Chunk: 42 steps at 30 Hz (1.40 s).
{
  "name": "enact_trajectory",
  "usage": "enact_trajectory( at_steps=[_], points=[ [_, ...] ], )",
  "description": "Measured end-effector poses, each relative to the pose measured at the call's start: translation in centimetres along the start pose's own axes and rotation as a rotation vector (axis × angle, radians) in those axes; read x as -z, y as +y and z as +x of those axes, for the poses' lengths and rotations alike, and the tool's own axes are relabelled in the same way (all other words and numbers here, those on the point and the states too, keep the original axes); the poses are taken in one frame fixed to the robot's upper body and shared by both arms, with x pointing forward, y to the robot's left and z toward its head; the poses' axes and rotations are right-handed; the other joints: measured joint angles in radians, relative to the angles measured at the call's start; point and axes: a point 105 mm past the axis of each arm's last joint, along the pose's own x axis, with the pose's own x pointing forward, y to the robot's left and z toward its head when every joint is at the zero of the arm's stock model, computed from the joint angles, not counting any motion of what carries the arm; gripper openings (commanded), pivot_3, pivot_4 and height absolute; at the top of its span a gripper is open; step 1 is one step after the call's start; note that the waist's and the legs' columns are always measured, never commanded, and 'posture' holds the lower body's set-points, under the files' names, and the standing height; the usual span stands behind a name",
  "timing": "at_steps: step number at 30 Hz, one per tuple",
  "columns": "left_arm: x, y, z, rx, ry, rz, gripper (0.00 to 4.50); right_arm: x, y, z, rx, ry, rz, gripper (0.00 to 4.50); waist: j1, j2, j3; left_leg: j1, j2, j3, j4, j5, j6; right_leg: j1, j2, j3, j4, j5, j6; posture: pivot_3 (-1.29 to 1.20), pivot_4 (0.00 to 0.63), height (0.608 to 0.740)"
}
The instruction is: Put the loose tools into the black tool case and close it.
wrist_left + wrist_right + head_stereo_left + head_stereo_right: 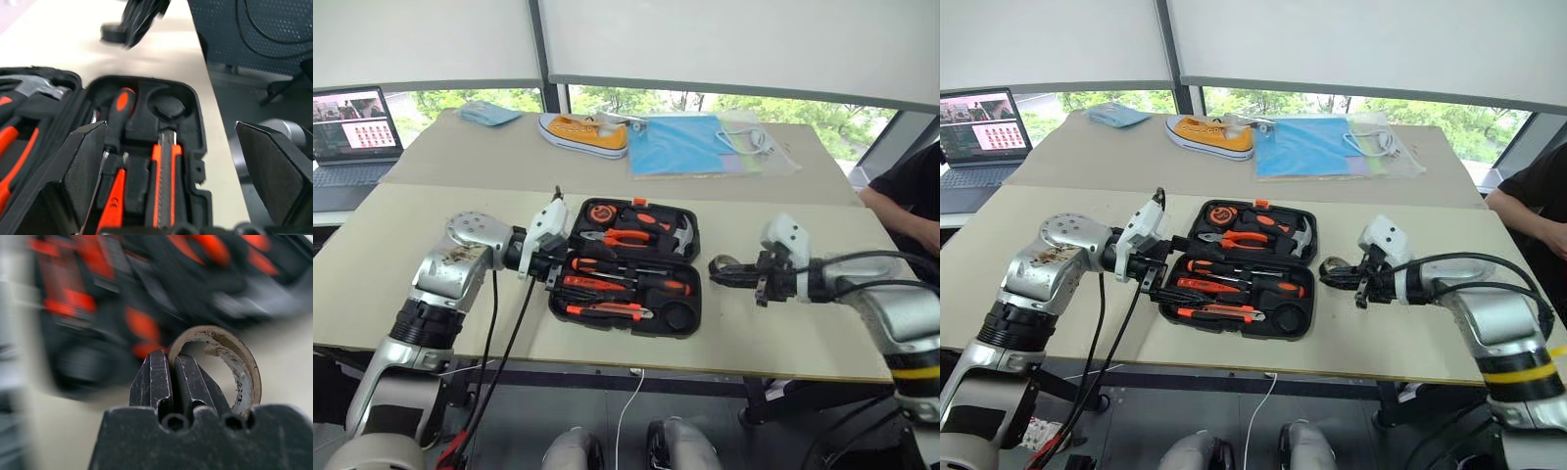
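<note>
The black tool case point(697, 294) lies open in the middle of the near table. Orange-and-black screwdrivers point(628, 280) and a utility knife point(607, 311) rest in its front half. Its round recess point(166, 105) at the front right corner is bare. My right gripper point(729, 271) hovers just right of the case, shut on the wall of the small tape roll point(244, 367), one finger inside the ring. At the case's left edge, my left gripper point(168, 129) stands open over the tool handles, holding nothing.
Pliers point(626, 235) and a hammer point(680, 230) sit in the case's rear half. On the far table are a yellow shoe point(582, 134) and a blue folder point(680, 145), with a laptop point(352, 137) to its left. A person's arm point(906, 201) rests at the right edge.
</note>
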Motion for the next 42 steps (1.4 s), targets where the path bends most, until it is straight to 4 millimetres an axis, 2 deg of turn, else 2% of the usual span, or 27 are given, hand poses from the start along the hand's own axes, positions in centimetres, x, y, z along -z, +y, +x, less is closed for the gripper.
enact_trajectory(
  at_steps=[3, 6, 9, 11, 12, 13, 17, 18, 19, 25, 26, 27, 28, 29, 32, 34, 36, 38, 42],
  points=[
    [0.1, 0.0, -0.1, 0.001, 0.014, 0.014, 4.5, 0.1, 2.3, 2.1, -0.068, 0.013, -0.022, 0.02, 0.0, 0.0, 0.0, 0.0, 0.0, 0.0, 0.0, 0.0, 0.0, 0.0, -0.001, 0.0, 0.0, 0.0, 0.0, 0.0, 0.15, 0.718],
    [0.1, 0.0, -0.1, 0.003, 0.019, 0.021, 4.5, 0.6, 2.6, 3.4, -0.047, 0.029, -0.024, 0.02, 0.003, 0.0, 0.0, 0.0, -0.001, 0.0, 0.0, 0.0, 0.0, 0.0, -0.001, 0.0, 0.0, 0.0, 0.0, 0.0, 0.15, 0.718],
    [0.1, -0.1, -0.2, 0.003, 0.025, 0.023, 4.5, 1.0, 2.4, 3.7, -0.023, 0.049, -0.029, 0.02, 0.006, 0.0, 0.0, -0.001, -0.001, 0.0, 0.0, 0.0, 0.0, -0.001, 0.0, 0.0, 0.0, 0.0, 0.0, 0.0, 0.15, 0.718],
    [0.2, 0.0, -0.3, -0.001, 0.032, 0.025, 4.5, 1.5, 2.6, 4.0, -0.025, 0.079, -0.033, 0.79, 0.009, 0.0, 0.0, -0.001, -0.001, 0.0, 0.0, 0.0, 0.0, -0.001, 0.0, 0.0, 0.0, 0.0, 0.0, 0.0, 0.15, 0.718],
    [0.2, 0.0, -0.3, -0.002, 0.034, 0.025, 4.5, 2.2, 2.8, 4.1, -0.032, 0.102, -0.026, 0.89, 0.009, 0.0, 0.0, -0.001, -0.001, 0.0, 0.0, 0.0, 0.0, -0.001, 0.0, 0.0, 0.0, 0.0, 0.0, 0.0, 0.15, 0.718],
    [0.3, 0.0, -0.3, -0.003, 0.035, 0.025, 4.5, 2.8, 3.1, 4.2, -0.039, 0.126, -0.021, 1.24, 0.01, 0.0, 0.0, -0.001, -0.001, 0.0, 0.0, 0.0, 0.0, -0.001, 0.0, 0.0, 0.0, 0.0, -0.001, 0.0, 0.15, 0.718],
    [0.3, 0.1, -0.4, -0.008, 0.038, 0.024, 4.5, 2.7, 3.5, 3.9, -0.062, 0.129, -0.04, 2.59, 0.015, 0.0, 0.0, -0.001, -0.001, 0.0, 0.0, 0.0, 0.0, -0.001, 0.0, -0.001, 0.0, 0.0, -0.001, 0.0, 0.15, 0.718],
    [0.3, 0.1, -0.4, -0.01, 0.038, 0.024, 4.5, 2.7, 3.8, 4.0, -0.082, 0.125, -0.036, 3.05, 0.015, 0.0, 0.0, -0.001, -0.001, 0.0, 0.0, 0.0, 0.0, -0.001, 0.0, 0.0, 0.0, 0.0, -0.001, 0.0, 0.15, 0.718],
    [0.3, 0.1, -0.4, -0.012, 0.038, 0.024, 4.5, 2.5, 4.0, 4.0, -0.094, 0.12, -0.037, 3.26, 0.015, 0.0, 0.0, -0.001, -0.001, 0.0, 0.0, 0.0, 0.0, -0.001, 0.0, 0.0, 0.0, 0.0, -0.001, 0.0, 0.15, 0.718],
    [1.0, 0.3, -0.5, -0.062, 0.039, -0.003, 4.5, 1.1, 3.6, 2.6, -0.081, 0.062, -0.01, 3.26, 0.017, 0.0, 0.0, -0.001, -0.001, 0.0, 0.0, 0.0, 0.0, -0.001, 0.0, 0.0, 0.0, 0.0, -0.001, 0.0, 0.15, 0.718],
    [1.4, 0.4, -0.8, -0.092, 0.044, -0.018, 4.24, 0.7, 3.3, 2.1, -0.064, 0.048, -0.002, 2.73, 0.016, 0.0, 0.0, -0.001, -0.001, 0.0, 0.0, 0.0, 0.0, -0.001, 0.0, 0.0, 0.0, 0.0, -0.001, 0.0, 0.15, 0.718],
    [1.9, 0.7, -1.3, -0.138, 0.047, -0.034, 3.99, 0.4, 2.8, 1.5, -0.04, 0.028, 0.012, 2.57, 0.016, 0.0, 0.0, -0.001, -0.001, 0.0, 0.0, 0.0, 0.0, -0.001, 0.0, 0.0, 0.0, 0.0, -0.001, 0.0, 0.15, 0.718],
    [2.7, 0.8, -2.4, -0.196, 0.054, -0.061, 3.79, 0.2, 1.9, 0.9, 0.0, 0.009, 0.034, 2.19, 0.014, 0.0, 0.0, 0.0, 0.0, 0.0, 0.0, 0.0, 0.0, -0.001, 0.0, 0.0, 0.0, 0.0, -0.001, 0.0, 0.15, 0.718],
    [3.6, 0.7, -3.7, -0.242, 0.074, -0.093, 3.4, 0.2, 1.2, 0.2, 0.041, 0.003, 0.047, 1.84, 0.011, 0.0, 0.0, 0.0, 0.0, 0.0, 0.0, 0.0, 0.0, -0.001, 0.0, 0.0, 0.0, 0.0, -0.001, 0.0, 0.15, 0.718],
    [5.8, 0.7, -7.2, -0.375, 0.133, -0.179, 2.26, 1.6, -1.2, -1.4, 0.16, 0.036, 0.102, 0.8, 0.01, 0.0, 0.0, 0.0, 0.0, 0.0, -0.001, 0.0, 0.0, -0.001, 0.0, -0.001, 0.0, 0.0, -0.001, 0.0, 0.15, 0.718],
    [6.6, 1.1, -8.1, -0.432, 0.149, -0.196, 1.57, 2.3, -2.0, -1.6, 0.194, 0.043, 0.107, 0.13, 0.016, 0.0, 0.0, 0.0, 0.0, 0.0, -0.001, 0.0, 0.001, -0.001, -0.001, -0.001, 0.0, 0.0, -0.001, 0.0, 0.15, 0.718],
    [7.6, 1.6, -8.8, -0.486, 0.174, -0.218, 0.93, 3.0, -3.1, -1.5, 0.243, 0.044, 0.077, 0.0, 0.022, 0.0, 0.0, -0.001, 0.0, 0.0, -0.001, -0.001, 0.001, -0.001, -0.002, -0.002, 0.0, 0.0, -0.001, 0.0, 0.15, 0.718],
    [8.4, 2.5, -9.1, -0.535, 0.168, -0.256, 0.2, 4.7, -4.4, -1.4, 0.303, 0.083, 0.026, 0.0, 0.025, 0.0, 0.0, -0.001, -0.001, 0.0, -0.001, -0.001, 0.001, -0.001, -0.002, -0.003, 0.0, 0.0, 0.0, 0.0, 0.15, 0.718],
    [9.1, 3.9, -7.2, -0.526, 0.203, -0.208, 0.09, 6.3, -4.2, 0.6, 0.268, 0.097, -0.023, 0.0, 0.021, 0.0, 0.0, -0.002, -0.002, 0.001, -0.001, -0.001, 0.001, -0.001, -0.001, -0.002, 0.0, 0.0, 0.0, 0.0, 0.15, 0.718]
  ],
)
